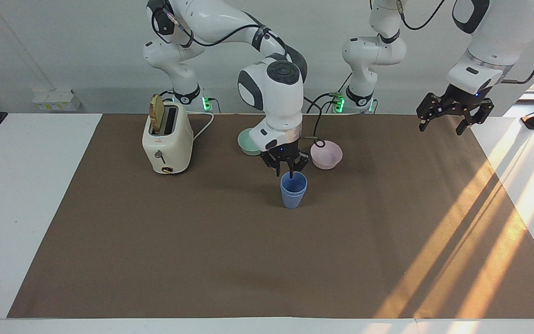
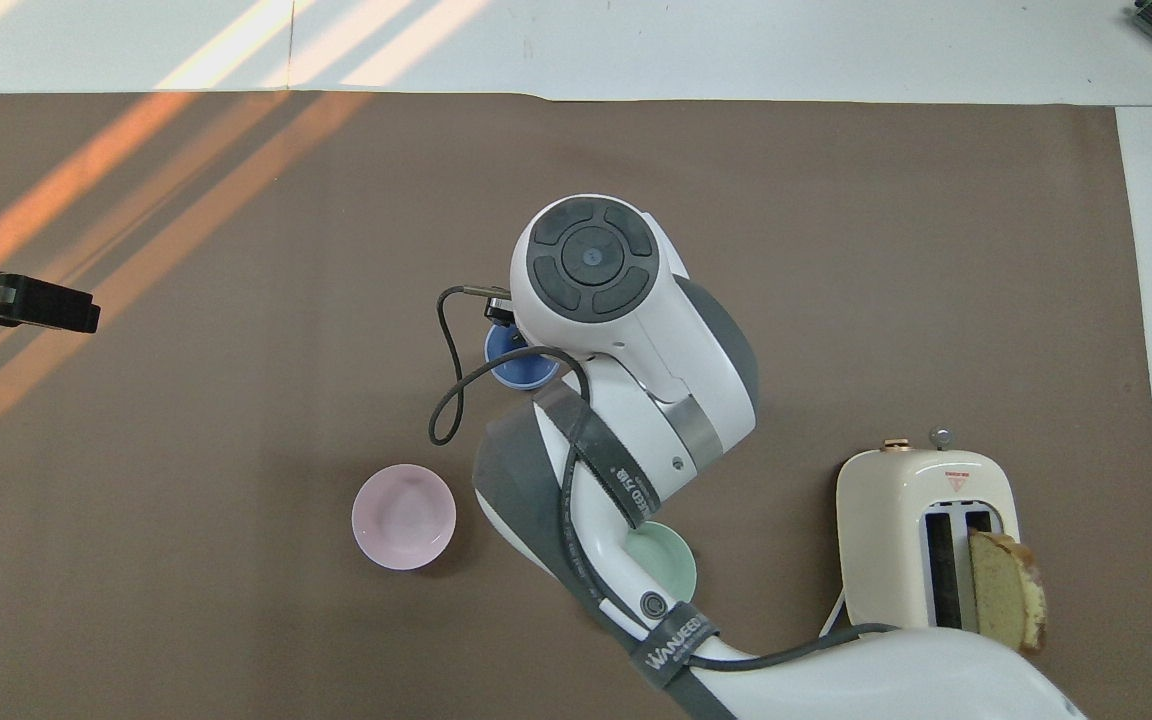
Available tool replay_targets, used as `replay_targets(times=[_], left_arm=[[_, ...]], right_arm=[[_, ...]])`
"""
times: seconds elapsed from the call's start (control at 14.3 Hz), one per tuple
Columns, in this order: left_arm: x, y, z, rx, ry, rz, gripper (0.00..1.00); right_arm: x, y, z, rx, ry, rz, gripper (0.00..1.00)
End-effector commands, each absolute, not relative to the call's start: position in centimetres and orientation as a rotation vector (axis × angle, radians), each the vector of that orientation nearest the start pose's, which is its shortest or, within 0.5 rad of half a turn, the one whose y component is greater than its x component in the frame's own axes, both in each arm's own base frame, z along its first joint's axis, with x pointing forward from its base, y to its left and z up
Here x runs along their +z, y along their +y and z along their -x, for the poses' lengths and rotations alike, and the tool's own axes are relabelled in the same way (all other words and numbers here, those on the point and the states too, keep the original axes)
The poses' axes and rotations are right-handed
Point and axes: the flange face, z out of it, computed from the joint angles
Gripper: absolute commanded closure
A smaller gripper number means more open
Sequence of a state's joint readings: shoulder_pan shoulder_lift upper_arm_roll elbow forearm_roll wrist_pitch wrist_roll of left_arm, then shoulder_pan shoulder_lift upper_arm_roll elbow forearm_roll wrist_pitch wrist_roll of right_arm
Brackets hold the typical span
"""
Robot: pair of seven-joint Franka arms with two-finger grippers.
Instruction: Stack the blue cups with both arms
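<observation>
The two blue cups (image 1: 293, 190) stand nested one inside the other, upright on the brown mat near the table's middle. In the overhead view only part of their rim (image 2: 514, 370) shows beside the right arm's wrist. My right gripper (image 1: 287, 170) hangs just above the stack's rim with its fingers spread and holds nothing; one fingertip dips at the rim. In the overhead view it is hidden under the wrist. My left gripper (image 1: 452, 117) waits raised over the left arm's end of the table, open and empty; it also shows in the overhead view (image 2: 21, 302).
A pale pink bowl (image 1: 326, 154) and a mint-green bowl (image 1: 247, 141) sit nearer to the robots than the stack, one on each side of the right wrist. A cream toaster (image 1: 167, 144) with a bread slice stands toward the right arm's end.
</observation>
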State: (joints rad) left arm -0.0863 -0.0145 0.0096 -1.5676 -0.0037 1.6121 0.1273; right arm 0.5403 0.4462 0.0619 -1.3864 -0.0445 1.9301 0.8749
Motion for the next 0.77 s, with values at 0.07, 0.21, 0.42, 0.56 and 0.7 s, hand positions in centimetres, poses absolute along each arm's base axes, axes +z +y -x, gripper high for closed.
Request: replay_targets(times=[0.07,0.21,0.42,0.56,0.7], left_arm=[[64.1,-4.1,-55.2,-0.077,0.312,3.119,0.00],[64.1,-4.0,-55.2,-0.077,0.310,3.120,0.00],[64.1,-4.2,-55.2,-0.082,0.314,3.119,0.00],[64.1,-4.3,-55.2,-0.077,0.319,3.119,0.00],[64.1,-4.7,-55.1,-0.077,0.331,3.118,0.00]], right_arm=[[53.7,31.4,-58.5,-0.139,0.429,3.102,0.00],[57.9,26.8,-58.0,-0.127,0.346,3.118,0.00],[64.4,19.4,-56.3,-0.145,0.230,3.112,0.00],[65.8,16.6,-55.3,-0.100,0.212,3.139,0.00],[67.2,12.4,-55.0,-0.092,0.235,3.134,0.00]])
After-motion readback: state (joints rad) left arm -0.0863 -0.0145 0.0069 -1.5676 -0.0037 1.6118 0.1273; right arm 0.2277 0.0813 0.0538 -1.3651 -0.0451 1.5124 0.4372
